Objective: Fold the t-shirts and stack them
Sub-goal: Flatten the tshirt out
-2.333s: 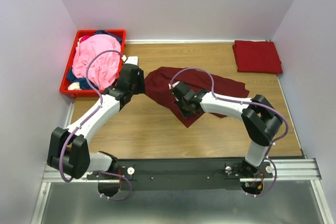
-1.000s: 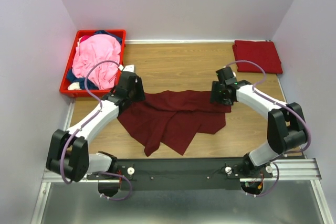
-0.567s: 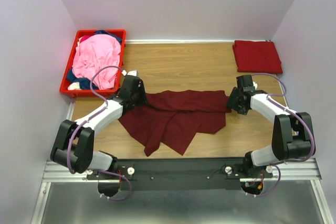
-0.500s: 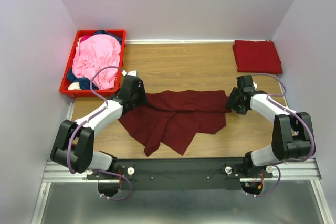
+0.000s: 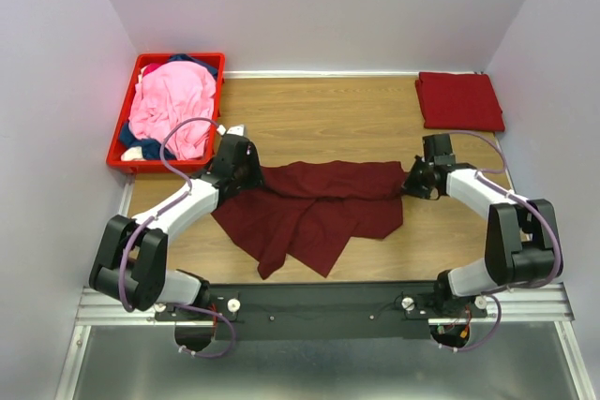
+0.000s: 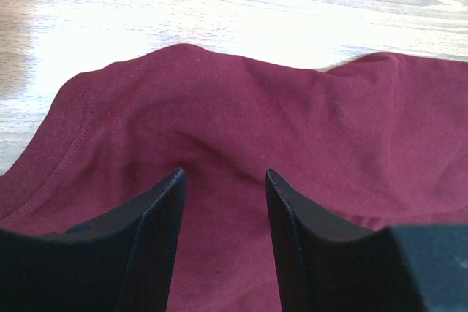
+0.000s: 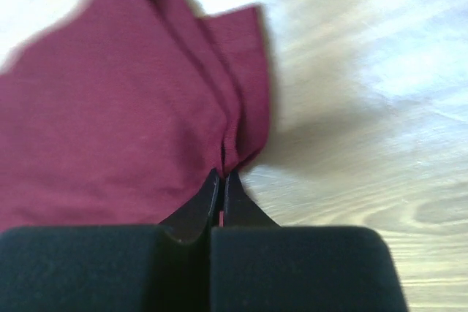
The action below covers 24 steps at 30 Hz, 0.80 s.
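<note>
Since a sec ago my R gripper [image 7: 221, 177] slid out to the right edge of the maroon t-shirt [image 5: 319, 208] and snapped closed; L arm barely shifted. Progress: one red t-shirt [image 5: 459, 100] lies folded at far right. Maroon one is spread but rumpled mid-worktop [image 5: 319, 110], not folded yet. Pink t-shirt [image 5: 169, 110] + others wait in the crate [image 5: 159, 57], far left. R gripper: pressed together, pinching the maroon hem. L gripper [image 6: 223, 180]: approx half spread, straddling cloth at its left end, nothing clamped.
</note>
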Each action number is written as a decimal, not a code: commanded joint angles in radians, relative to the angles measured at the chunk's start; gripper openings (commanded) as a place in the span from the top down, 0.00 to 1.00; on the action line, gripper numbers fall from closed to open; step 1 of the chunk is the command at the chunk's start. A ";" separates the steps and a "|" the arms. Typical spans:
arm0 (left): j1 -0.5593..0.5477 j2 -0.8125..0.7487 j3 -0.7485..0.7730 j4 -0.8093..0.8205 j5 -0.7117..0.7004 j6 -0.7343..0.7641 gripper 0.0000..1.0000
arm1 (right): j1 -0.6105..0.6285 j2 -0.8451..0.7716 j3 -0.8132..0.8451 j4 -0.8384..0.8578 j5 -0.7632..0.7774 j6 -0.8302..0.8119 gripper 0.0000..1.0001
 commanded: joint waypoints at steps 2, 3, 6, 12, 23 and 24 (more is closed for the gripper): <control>-0.002 -0.023 0.013 0.006 0.010 0.013 0.44 | 0.000 -0.031 0.200 0.024 -0.100 0.028 0.99; -0.002 -0.021 0.015 0.006 0.010 0.015 0.44 | 0.000 -0.020 0.201 0.024 -0.103 0.028 0.99; -0.002 -0.023 0.015 0.001 0.013 0.019 0.44 | -0.002 0.073 0.399 0.026 -0.089 0.028 0.99; -0.017 -0.024 0.013 -0.011 0.027 0.036 0.44 | 0.000 0.343 0.834 0.030 0.020 0.042 0.93; -0.100 0.000 0.048 -0.040 -0.004 0.041 0.44 | 0.021 0.264 0.777 0.026 -0.100 -0.125 0.24; -0.114 0.005 0.067 -0.048 -0.009 0.041 0.43 | 0.026 0.243 0.725 0.023 -0.122 -0.133 0.24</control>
